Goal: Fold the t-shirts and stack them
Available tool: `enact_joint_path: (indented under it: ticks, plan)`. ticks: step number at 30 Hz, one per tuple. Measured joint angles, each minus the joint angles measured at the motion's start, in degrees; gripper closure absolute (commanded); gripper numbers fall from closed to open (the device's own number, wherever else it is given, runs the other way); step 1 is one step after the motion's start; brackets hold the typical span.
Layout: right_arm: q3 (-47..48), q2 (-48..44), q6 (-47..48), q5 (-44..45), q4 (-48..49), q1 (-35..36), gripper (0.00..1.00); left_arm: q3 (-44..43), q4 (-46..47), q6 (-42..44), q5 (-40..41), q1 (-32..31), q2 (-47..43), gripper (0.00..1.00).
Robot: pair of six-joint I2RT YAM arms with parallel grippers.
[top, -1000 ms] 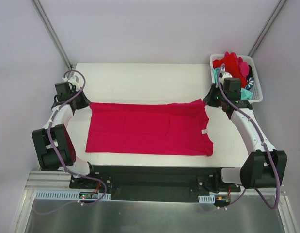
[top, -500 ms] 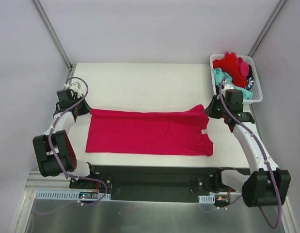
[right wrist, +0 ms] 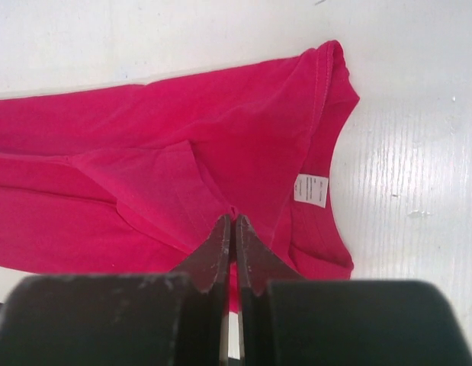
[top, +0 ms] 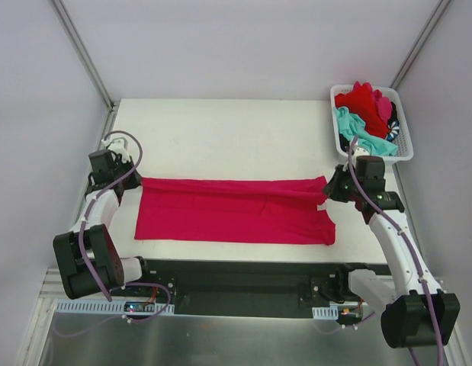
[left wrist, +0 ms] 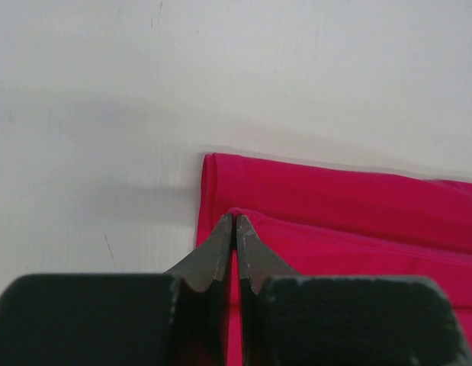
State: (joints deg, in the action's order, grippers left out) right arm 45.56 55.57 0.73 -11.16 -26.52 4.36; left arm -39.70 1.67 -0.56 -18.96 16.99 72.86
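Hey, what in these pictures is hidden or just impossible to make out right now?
Top view: how many shirts are in the white basket; they lie piled over one another.
Left wrist view: most of the magenta t-shirt, cut off by the right edge and by the left gripper at the bottom.
Right wrist view: the print on the neck label, too small to read.

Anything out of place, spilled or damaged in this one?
Nothing spilled or damaged. The magenta t-shirt lies spread on the table, its raised upper layer pinched by the left gripper and right gripper. Only oddity: a red shirt and teal shirt heap above the white basket rim.
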Motion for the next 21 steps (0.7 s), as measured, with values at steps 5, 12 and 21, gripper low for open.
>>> enact_joint_path:
  ticks: [5,12,21]
  plan:
    - [-0.98,-1.97,0.20,0.17,-2.08,0.00,0.99,2.19,-0.24,1.57,0.20,0.00,-1.66,1.00]
    - [-1.95,-2.86,0.33,0.04,-3.98,0.00,0.99,3.63,-0.87,2.99,2.16,0.00,-5.18,1.00]
    - [-3.17,-3.78,1.03,0.02,-6.95,0.00,0.99,5.97,-1.25,4.00,4.70,0.00,-7.26,1.00]
